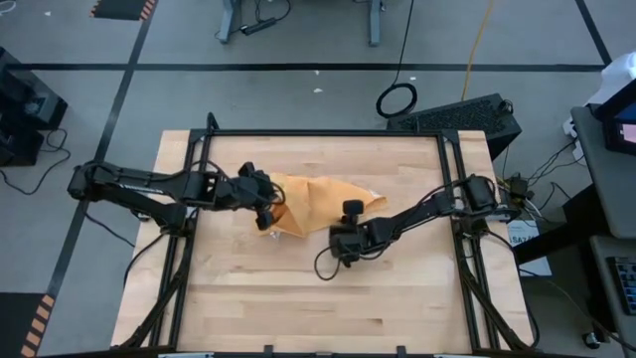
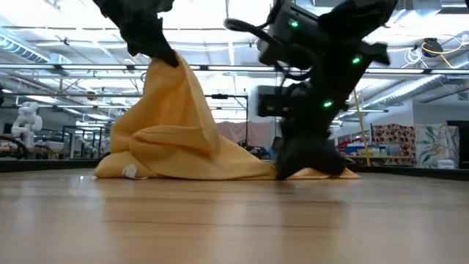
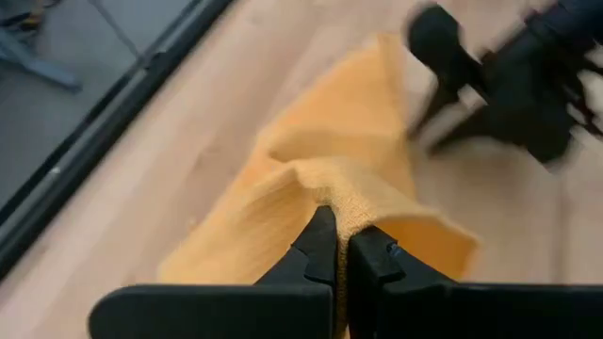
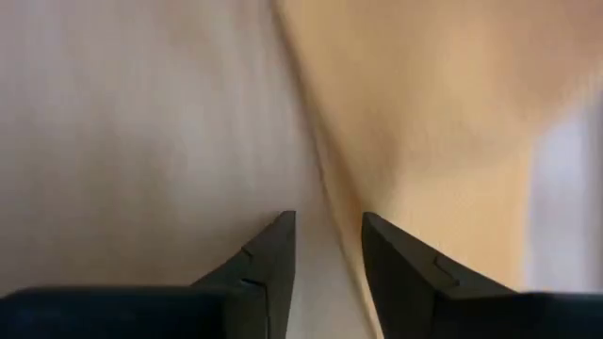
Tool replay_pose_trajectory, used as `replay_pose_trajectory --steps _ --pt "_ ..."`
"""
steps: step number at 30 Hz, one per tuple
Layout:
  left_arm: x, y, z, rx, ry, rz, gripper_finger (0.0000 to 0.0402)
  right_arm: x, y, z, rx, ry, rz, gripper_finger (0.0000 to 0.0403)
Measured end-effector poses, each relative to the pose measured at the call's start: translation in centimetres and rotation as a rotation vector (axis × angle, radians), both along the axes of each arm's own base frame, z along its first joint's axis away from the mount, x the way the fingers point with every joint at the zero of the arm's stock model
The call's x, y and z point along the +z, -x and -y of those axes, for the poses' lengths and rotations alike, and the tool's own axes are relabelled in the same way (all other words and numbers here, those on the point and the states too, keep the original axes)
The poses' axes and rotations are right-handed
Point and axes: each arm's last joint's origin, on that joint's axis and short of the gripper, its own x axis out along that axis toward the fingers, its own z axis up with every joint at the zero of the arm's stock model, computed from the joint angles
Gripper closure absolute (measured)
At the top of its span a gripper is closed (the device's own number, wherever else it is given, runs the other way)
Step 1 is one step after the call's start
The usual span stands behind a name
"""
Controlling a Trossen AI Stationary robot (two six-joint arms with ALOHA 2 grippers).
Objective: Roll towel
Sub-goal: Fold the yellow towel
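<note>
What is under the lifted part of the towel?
The left hand pinches the towel and holds one part up like a tent. Bare wooden table shows around its edges; whatever lies beneath the raised folds is covered. The right hand is open at the towel's other edge.

A wooden table [image 1: 298,288] stands beside a black case [image 1: 462,114].

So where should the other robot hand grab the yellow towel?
Probably at the low edge of the towel lying flat on the table by the right gripper, coming down from above. The left gripper already pinches one part lifted high, so the cloth hangs like a tent and that edge is free.
</note>
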Motion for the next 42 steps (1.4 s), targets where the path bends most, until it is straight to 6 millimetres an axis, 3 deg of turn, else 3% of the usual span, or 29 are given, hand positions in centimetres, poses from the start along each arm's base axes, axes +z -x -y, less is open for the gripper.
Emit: replay_pose_trajectory --steps 2,5,7,10,13,20,24,29,35,38,42 --pt "-0.1 -0.1 0.6 -0.025 0.002 -0.005 0.0397 1.6 0.6 0.1 -0.016 -0.012 0.028 0.0287" --pt "-0.1 -0.3 1.0 -0.035 0.015 0.015 0.0397 4.8 0.1 0.0 -0.086 -0.090 0.266 0.0283" --pt "0.0 -0.6 1.2 -0.041 0.018 0.039 0.0397 5.7 -0.5 -0.2 -0.107 -0.190 0.449 0.0278" --pt "0.1 -1.2 1.4 -0.051 0.014 0.081 0.0397 5.6 -1.1 -1.5 -0.033 -0.328 0.645 0.0261" --pt "-0.2 -1.7 1.5 -0.066 -0.004 0.079 0.0397 5.6 -1.7 -2.8 -0.017 -0.356 0.825 0.0232" --pt "-1.4 -3.9 1.7 -0.091 -0.034 0.094 0.0397 4.2 -4.0 -4.0 -0.052 -0.296 0.924 0.0157" --pt "-2.0 -4.6 1.8 -0.100 -0.026 0.097 0.0397 2.7 -5.1 -3.8 -0.177 -0.182 0.897 0.0148" --pt "-1.7 -4.5 2.4 -0.125 -0.018 0.119 0.0397 2.4 -5.0 -3.1 -0.296 -0.049 0.878 0.0211" --pt "-0.5 -3.6 2.9 -0.160 -0.010 0.161 0.0397 3.2 -4.4 -2.0 -0.212 0.005 0.730 0.0381" --pt "-0.1 -2.7 2.7 -0.143 -0.019 0.144 0.0397 4.9 -3.1 -1.7 -0.164 -0.028 0.626 0.0387" --pt "0.1 -2.5 3.0 -0.157 -0.016 0.147 0.0396 8.8 -0.1 -1.7 -0.086 -0.134 0.501 0.0396"
